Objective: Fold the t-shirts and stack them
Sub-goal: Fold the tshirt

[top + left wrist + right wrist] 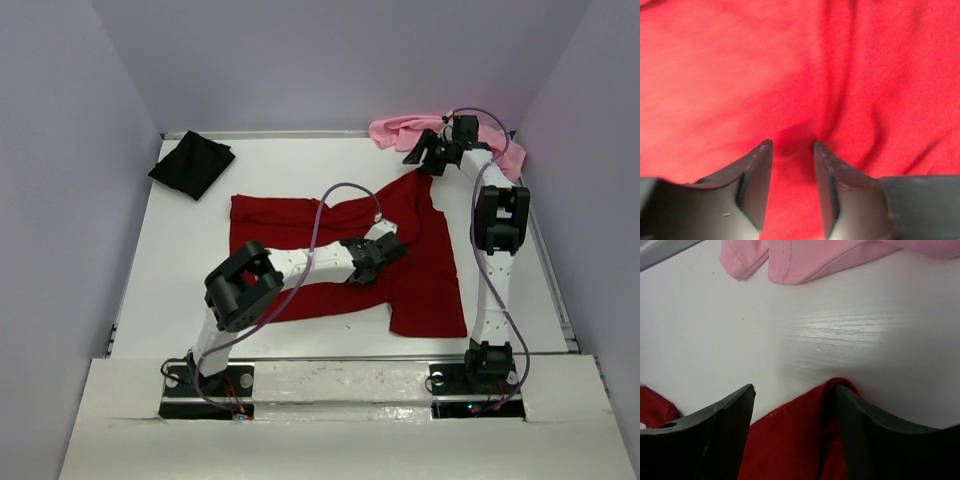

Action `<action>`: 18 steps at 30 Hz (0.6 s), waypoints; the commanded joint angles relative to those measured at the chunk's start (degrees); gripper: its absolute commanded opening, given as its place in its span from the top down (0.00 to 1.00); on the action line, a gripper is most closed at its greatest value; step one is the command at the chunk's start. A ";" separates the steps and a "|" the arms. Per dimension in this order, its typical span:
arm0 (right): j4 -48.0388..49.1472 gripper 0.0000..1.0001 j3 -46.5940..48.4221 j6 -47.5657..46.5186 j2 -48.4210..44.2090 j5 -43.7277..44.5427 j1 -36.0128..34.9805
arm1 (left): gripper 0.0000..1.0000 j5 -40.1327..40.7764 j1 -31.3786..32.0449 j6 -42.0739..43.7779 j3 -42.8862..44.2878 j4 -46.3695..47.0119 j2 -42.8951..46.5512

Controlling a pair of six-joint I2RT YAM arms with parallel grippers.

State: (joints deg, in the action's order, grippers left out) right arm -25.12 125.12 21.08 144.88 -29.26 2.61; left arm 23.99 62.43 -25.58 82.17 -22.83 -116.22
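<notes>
Dark red t-shirt: lies spread over the middle of the white surface and is the largest cloth on it. The left arm crosses it and hides part of it. One corner reaches toward the far right.
Black t-shirt: a small, flat, dark packet near the far left corner of the surface, well apart from the dark red t-shirt.
Light pink t-shirt: a crumpled heap at the far right corner, partly behind the right arm. Its hemmed edges show at the top of the right wrist view.
Left gripper: set low on the middle of the dark red t-shirt with its jaws part-way apart. Both tips press down on the cloth and a crease runs into the gap, but nothing is clamped.
Right gripper: sits at the far right corner of the dark red t-shirt, near the light pink t-shirt. Its jaws are wide apart. The red corner lies on the surface between them, against one finger and not gripped.
</notes>
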 commanded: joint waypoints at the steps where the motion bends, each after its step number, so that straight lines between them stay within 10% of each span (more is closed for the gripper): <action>1: 2.36 0.29 1.27 -0.43 -4.51 -1.50 0.29 | 0.46 3.25 -0.82 0.18 -1.66 2.08 11.18; 9: 3.33 0.29 -2.94 -1.22 -11.98 -1.86 1.34 | 0.08 -2.53 -7.66 6.24 -3.42 10.69 22.00; 18: 3.86 0.29 -14.98 -3.15 -22.88 -0.45 2.92 | 0.01 -32.14 -27.86 6.52 -16.68 28.08 28.69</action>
State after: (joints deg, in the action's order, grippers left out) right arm -23.42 114.02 19.86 126.76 -29.93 4.23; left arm 7.60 43.90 -18.90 70.52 -3.31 -88.97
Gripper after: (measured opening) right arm 0.704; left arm 0.989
